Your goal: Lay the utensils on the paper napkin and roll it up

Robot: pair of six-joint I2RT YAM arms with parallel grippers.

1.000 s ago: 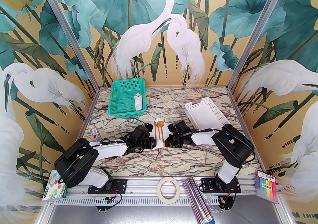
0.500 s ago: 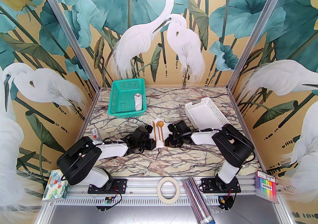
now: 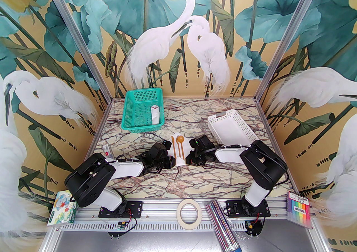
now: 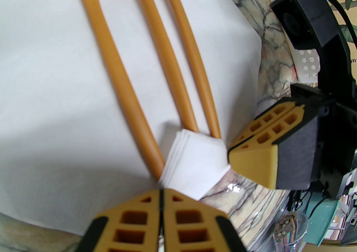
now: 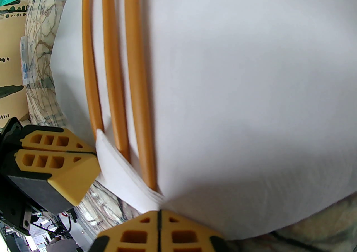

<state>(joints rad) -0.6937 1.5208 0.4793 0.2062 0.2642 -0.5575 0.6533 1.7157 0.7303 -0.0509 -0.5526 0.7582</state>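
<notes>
Top: napkin (image 3: 180, 162) on worktop (image 3: 195, 186), utensils (image 3: 181, 149) side by side along it

Left wrist: napkin's near corner folded over handle ends; left gripper (image 4: 161, 192) jaws closed, tips at fold; right gripper (image 4: 233, 150) jaws closed, just beside fold

Right wrist: both jaw pairs closed at fold; paper pinched or not, cannot tell

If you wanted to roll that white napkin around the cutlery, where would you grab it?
Probably the folded corner of the paper napkin, approached from the near side: it laps over the handle ends of the utensils, its layered edge raised off the flat sheet.
</notes>
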